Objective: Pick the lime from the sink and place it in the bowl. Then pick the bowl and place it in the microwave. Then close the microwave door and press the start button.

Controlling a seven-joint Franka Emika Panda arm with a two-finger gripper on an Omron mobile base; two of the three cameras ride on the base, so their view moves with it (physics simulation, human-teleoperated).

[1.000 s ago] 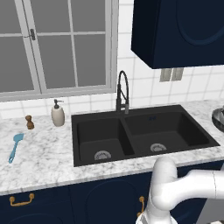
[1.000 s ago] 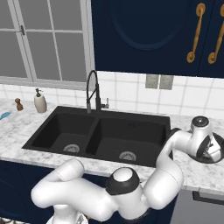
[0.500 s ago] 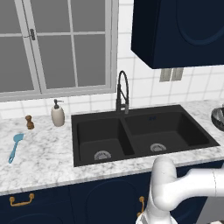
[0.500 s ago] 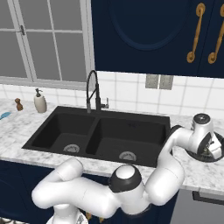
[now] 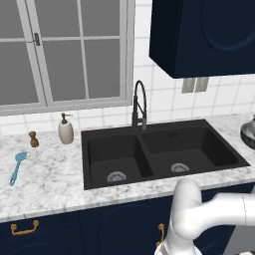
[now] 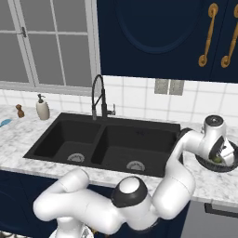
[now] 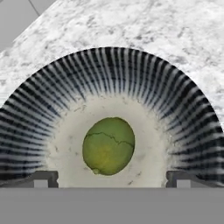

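Lime (image 7: pixel 108 145) lies on the pale floor of the striped bowl (image 7: pixel 109 70), between my two spread fingertips (image 7: pixel 41 178) and free of both. My gripper (image 6: pixel 222 155) hangs over the bowl, which sits on the marble counter (image 6: pixel 204 179) at three o'clock of the sink (image 6: pixel 107 144).

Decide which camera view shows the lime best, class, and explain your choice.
The hand view. It looks straight down on the lime lying whole in the middle of the bowl. In the right base view only a green sliver peeks from behind the arm, and the left base view catches just the bowl's edge.
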